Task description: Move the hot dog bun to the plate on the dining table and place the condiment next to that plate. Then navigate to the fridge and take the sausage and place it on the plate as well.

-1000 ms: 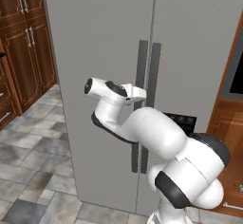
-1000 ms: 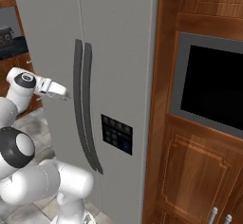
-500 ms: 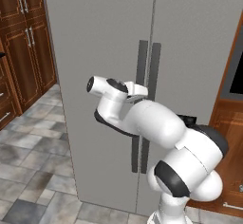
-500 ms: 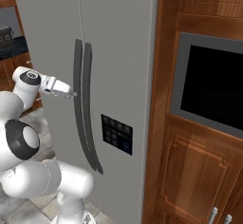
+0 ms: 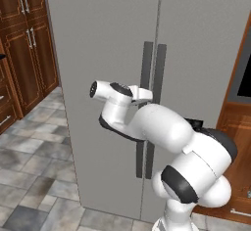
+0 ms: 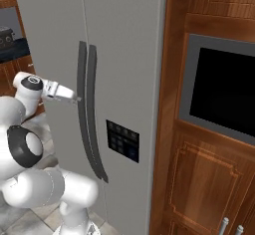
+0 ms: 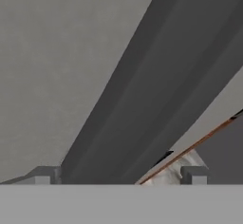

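You're parked at the fridge point(image 5: 103, 54) now, both doors shut, so the sausage is presumably inside and can't be checked yet. The bun, condiment and plate aren't in front of you here, so I can't confirm that leg; judging by where you are, you're working on the fridge leg: open door, grab sausage, carry it to the plate.

The gripper point(image 6: 75, 98) is sitting right at the left door's handle point(image 6: 81, 87). In the hand view the fingers point(image 7: 45, 175) are spread wide, straddling the dark handle bar point(image 7: 156, 95) with nothing pinched yet.

Versus a second ago: the wrist is reaching further in toward the handles, the elbow is swinging forward and up, the base isn't moving, and the fingers are staying just as wide.
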Controlling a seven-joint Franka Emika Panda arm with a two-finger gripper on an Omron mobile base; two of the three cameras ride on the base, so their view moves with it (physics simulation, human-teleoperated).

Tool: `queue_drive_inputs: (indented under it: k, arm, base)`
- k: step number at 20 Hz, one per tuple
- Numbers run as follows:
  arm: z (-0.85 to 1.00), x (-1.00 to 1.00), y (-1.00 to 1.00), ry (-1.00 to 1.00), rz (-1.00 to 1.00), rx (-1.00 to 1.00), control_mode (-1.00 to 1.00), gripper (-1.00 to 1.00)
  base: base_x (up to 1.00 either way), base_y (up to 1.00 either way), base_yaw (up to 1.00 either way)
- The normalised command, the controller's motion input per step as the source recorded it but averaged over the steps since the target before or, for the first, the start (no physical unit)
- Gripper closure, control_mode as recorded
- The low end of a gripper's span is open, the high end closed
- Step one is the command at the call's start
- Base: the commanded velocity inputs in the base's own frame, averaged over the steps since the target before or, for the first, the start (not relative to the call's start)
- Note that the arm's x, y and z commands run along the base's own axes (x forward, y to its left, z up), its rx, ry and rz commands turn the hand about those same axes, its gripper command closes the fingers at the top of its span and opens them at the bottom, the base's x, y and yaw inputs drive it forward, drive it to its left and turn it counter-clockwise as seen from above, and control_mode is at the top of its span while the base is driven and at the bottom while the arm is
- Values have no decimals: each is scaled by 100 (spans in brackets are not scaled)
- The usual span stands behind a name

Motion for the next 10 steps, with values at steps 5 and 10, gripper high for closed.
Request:
queue_drive_inputs:
  k: [5, 10]
  arm:
    - [-14, 20, 0, -6, 0, 0, -100, -100]
    - [-30, 37, 0, -2, 3, 1, -100, -100]
  base:
    - [0, 0, 0]
    - [0, 0, 0]
